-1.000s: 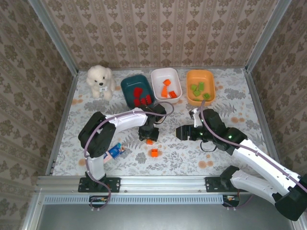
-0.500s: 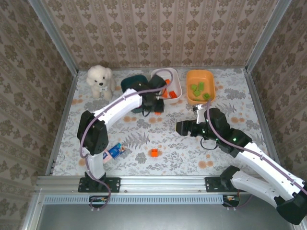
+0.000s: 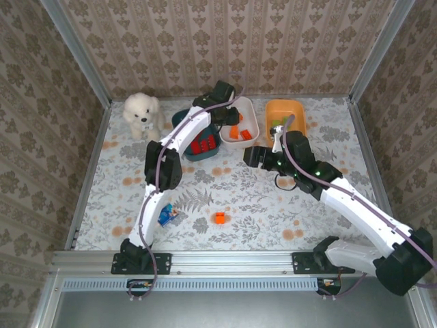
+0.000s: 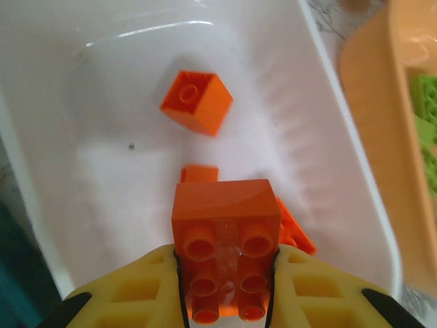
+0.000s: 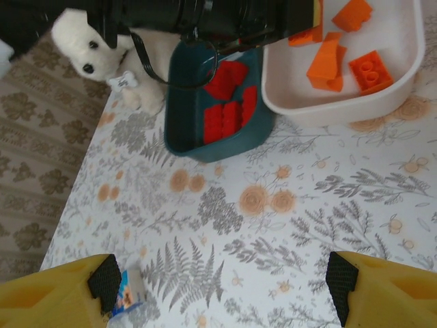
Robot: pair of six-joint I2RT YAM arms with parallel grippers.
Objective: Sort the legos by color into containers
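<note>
Starting overhead: finds the left gripper (image 3: pixel 229 117) reached out over the white bin (image 3: pixel 251 130), too small there to judge the grip. Finds the right gripper (image 3: pixel 251 156) hovering above the table (image 3: pixel 109 205), just in front of the bins. Leaves one stray brick (image 3: pixel 219 217), orange, on the near part of the table, well apart from both grippers. Red bricks (image 3: pixel 203 145) already in the teal bin (image 3: pixel 205 156).

Moving to the left wrist: shows the yellow fingers (image 4: pixel 130 287) closed tight on an orange brick (image 4: pixel 225 212), studs toward the camera. Gripped across its flat side walls, above the white bin's floor, where other orange bricks (image 4: pixel 196 102) lie. Green bricks (image 4: pixel 427 102) alongside, in the orange bin (image 4: pixel 369 102).

Turning to the right wrist: right fingers (image 5: pixel 54 290) wide apart, nothing between them, flowered table below.

Judging the orange brick: light, rigid, slick plastic. Likely to bounce on release, so best let go low. For the stray brick, best taken by flat opposite walls, not corners.
</note>
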